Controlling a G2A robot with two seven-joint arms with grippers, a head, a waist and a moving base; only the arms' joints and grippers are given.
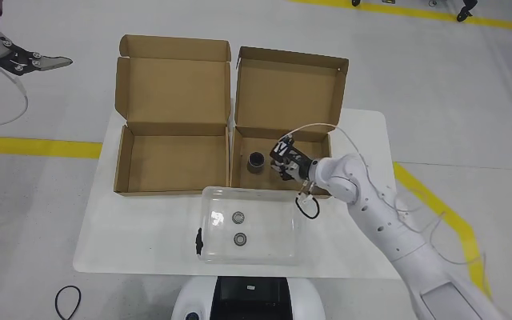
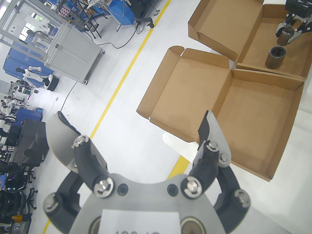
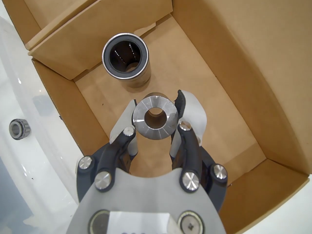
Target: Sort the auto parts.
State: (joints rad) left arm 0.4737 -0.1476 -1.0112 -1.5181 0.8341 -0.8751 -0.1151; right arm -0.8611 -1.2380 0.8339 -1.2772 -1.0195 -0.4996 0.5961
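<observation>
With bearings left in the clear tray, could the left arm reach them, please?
Probably yes: the left gripper is open, the tray uncovered, and the right gripper holds a sleeve inside the box.

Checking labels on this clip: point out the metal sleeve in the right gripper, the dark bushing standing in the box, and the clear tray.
held sleeve (image 3: 156, 132): right wrist view, its flat top face.
standing bushing (image 2: 274, 62): left wrist view, its side wall.
clear tray (image 1: 276, 228): top view, bare floor.
</observation>
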